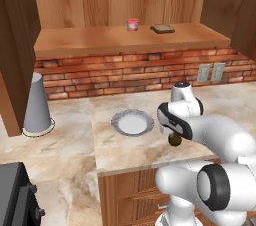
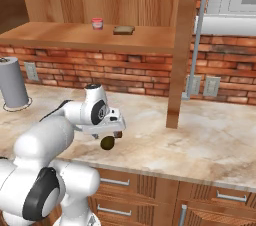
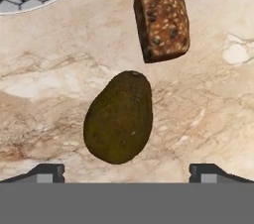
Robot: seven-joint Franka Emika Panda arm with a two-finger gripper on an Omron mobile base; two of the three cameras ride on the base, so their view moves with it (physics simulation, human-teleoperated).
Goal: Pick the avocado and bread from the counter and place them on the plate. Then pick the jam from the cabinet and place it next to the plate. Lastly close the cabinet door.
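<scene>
Hovering over the avocado [image 3: 119, 118] w/ gripper [image 3: 127, 171] jaws spread wide, nothing held; it lies on the counter [image 3: 208, 119], bread [image 3: 161, 16] just beside at 1 o'clock — drift there and you'd nudge it; the round avocado could roll.

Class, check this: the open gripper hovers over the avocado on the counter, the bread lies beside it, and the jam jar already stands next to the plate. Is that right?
Not quite. The jam jar stands on the cabinet shelf, as the left base view shows, not next to the plate. The rest holds: the open gripper hovers over the avocado on the counter, with the bread beside it.
</scene>
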